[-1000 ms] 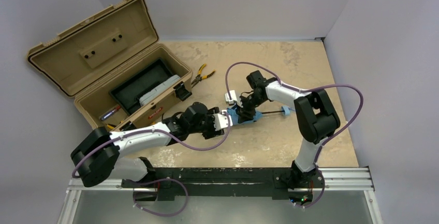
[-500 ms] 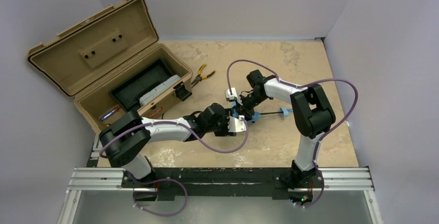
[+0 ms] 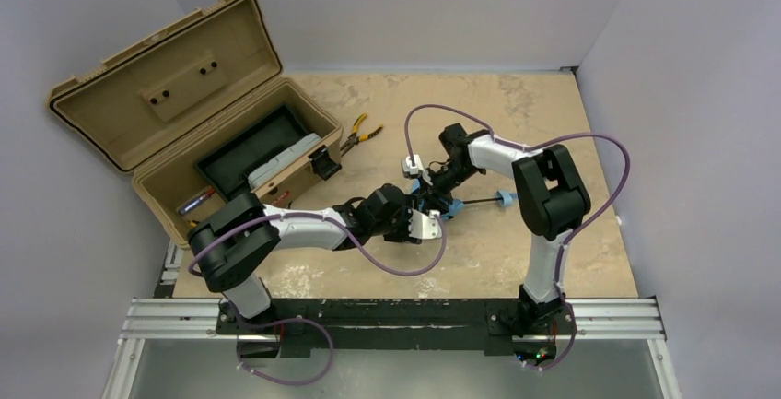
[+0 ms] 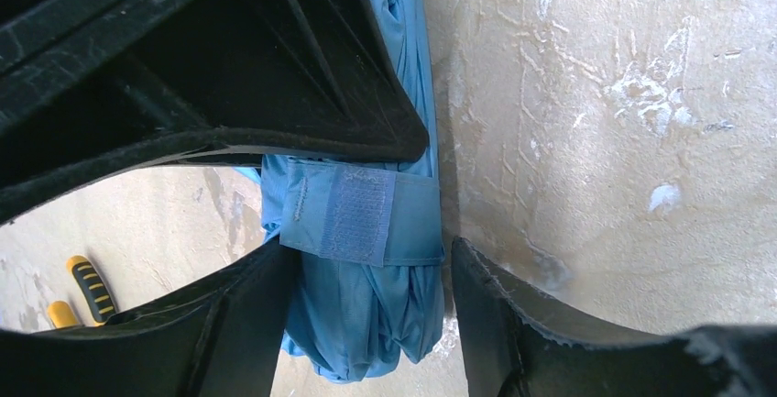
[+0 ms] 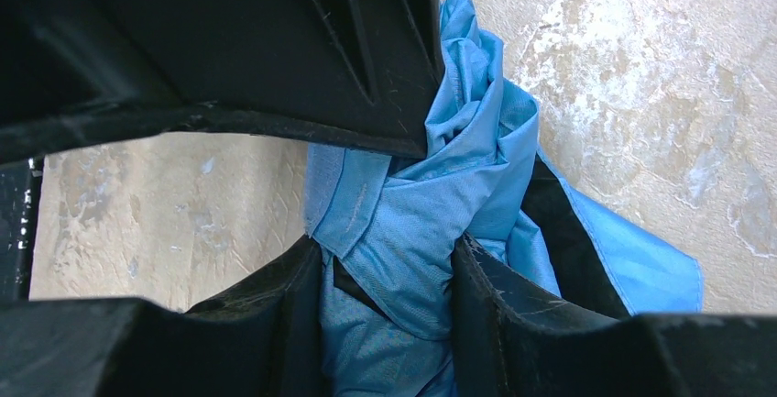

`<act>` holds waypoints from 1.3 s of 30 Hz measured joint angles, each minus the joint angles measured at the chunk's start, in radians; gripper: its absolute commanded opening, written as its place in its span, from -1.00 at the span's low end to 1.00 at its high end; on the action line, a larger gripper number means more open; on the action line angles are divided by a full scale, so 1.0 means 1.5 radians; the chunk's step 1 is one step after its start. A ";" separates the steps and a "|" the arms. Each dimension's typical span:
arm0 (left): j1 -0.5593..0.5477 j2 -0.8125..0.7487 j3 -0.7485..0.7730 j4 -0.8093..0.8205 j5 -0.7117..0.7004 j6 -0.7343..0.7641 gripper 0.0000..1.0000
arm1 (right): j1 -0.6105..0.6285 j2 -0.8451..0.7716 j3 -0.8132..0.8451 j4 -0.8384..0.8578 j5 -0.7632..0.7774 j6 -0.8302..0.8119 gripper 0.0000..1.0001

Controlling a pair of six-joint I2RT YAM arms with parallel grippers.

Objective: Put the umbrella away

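risk: right gripper point(image 5: 389, 269) grips the thick bundled canopy; a lift could pull folds free and unroll the umbrella point(image 4: 362, 333). right jaws closed on the fabric. left gripper point(image 4: 366, 250) part-open astride the strapped bundle, not clamped. bundle lies mid-table point(image 3: 479, 261); toolbox point(image 3: 166, 86) well apart, lid up.

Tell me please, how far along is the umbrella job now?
Done: canopy bundled, strap across it. In hand: right end effector grips the umbrella; left end effector straddles it loosely. Remaining: shaft extended; umbrella outside the open toolbox.
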 measured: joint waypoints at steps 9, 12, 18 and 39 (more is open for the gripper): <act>0.000 -0.016 -0.024 0.018 0.000 0.011 0.28 | -0.002 0.007 0.004 -0.015 -0.014 -0.013 -1.00; 0.000 -0.035 -0.035 0.017 0.000 0.016 0.31 | -0.002 0.008 0.004 -0.018 -0.018 -0.014 -1.00; 0.001 -0.068 -0.042 0.017 -0.002 0.017 0.77 | -0.002 0.011 0.005 -0.029 -0.024 -0.015 -1.00; 0.032 0.023 0.005 0.006 0.055 -0.028 -0.06 | -0.002 0.019 0.008 -0.046 -0.036 -0.018 -1.00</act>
